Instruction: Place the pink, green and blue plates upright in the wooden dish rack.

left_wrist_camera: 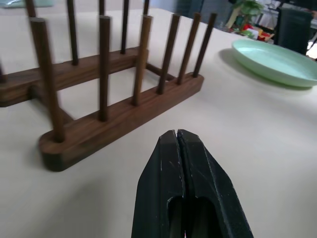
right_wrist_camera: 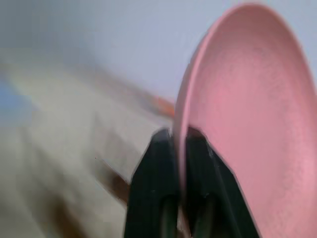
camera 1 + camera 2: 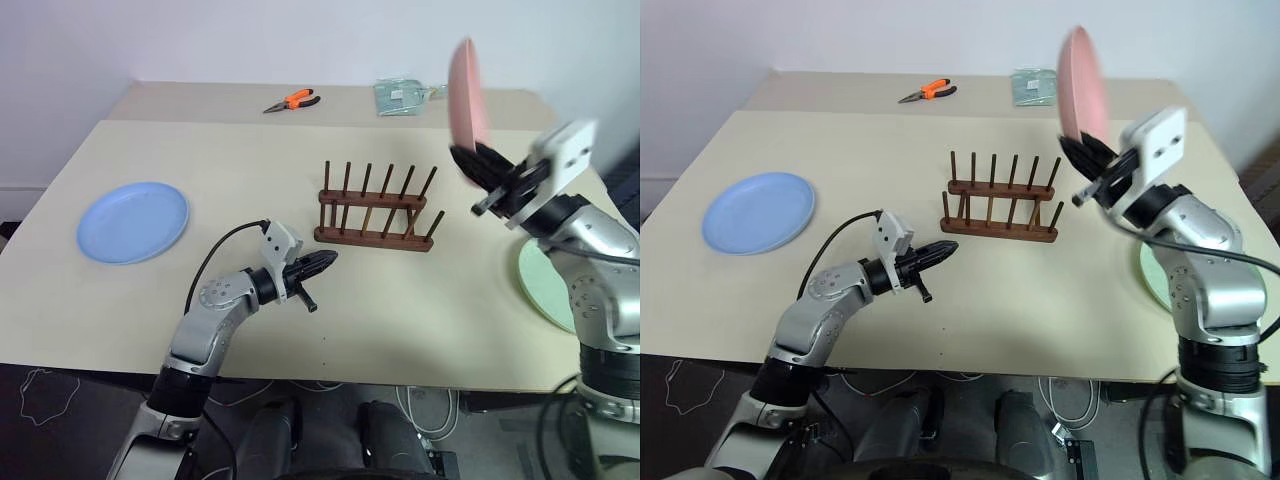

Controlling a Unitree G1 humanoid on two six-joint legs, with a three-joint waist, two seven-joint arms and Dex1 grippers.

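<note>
My right gripper is shut on the rim of the pink plate, which stands upright in the air above and to the right of the wooden dish rack. No plate stands between the rack's pegs. The green plate lies flat at the table's right edge, partly hidden by my right arm. Far to the left, the blue plate lies flat on the table. My left gripper is shut with nothing in it, hovering just in front of the rack's left end.
Orange-handled pliers and a clear bag lie at the back of the table. Bare tabletop stretches between the blue plate and the rack.
</note>
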